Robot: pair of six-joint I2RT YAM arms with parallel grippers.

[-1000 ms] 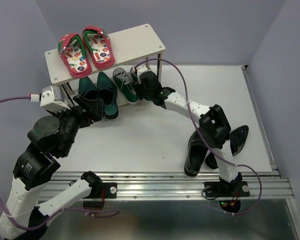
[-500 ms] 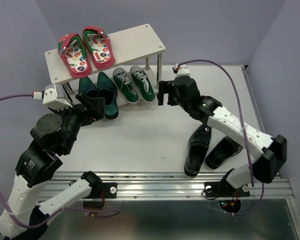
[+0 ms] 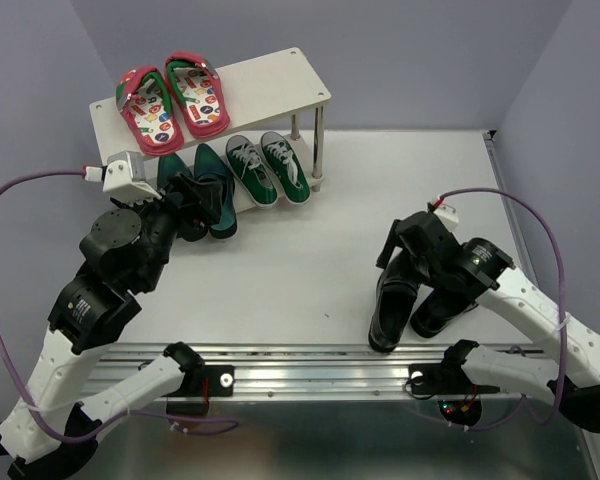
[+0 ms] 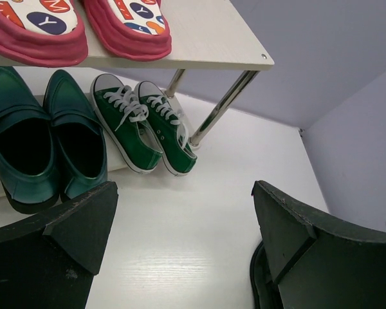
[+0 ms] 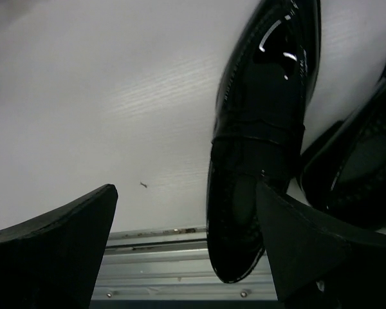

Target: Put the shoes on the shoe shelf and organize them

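Wide open and empty at the right gripper (image 5: 183, 193), poised low over the pair of glossy black dress shoes (image 3: 390, 305). Both on the white table (image 3: 280, 270) at its near right, well apart from the shelf.

Off to the right of the jaws' middle: the left shoe of that pair (image 5: 264, 129), toe pointing far, heel close to the near rail. Just beside it on the right, its partner (image 5: 360, 161); touching or not, cannot tell.

Judged step in hand: picking up that left black shoe.
- Centre over the throat, just ahead of the opening, and straddle the shoe across its width.
- Come straight down and avoid nudging the partner.
- Close firmly; probably slippery, given the gloss.
- Lift well clear before swinging far-left.

Further out, the small two-tier shoe shelf of off-white boards on thin silver legs (image 3: 270, 85):
- Lower tier taken by the dark teal dress shoes (image 4: 45, 141) and the green canvas sneakers with white laces (image 4: 145, 129).
- Aim instead for the bare right half of the top board, beside the red flip-flops (image 3: 175, 100).

Likewise spread and empty at the left gripper (image 4: 183, 193), near the teal pair; best kept out of the approach path.
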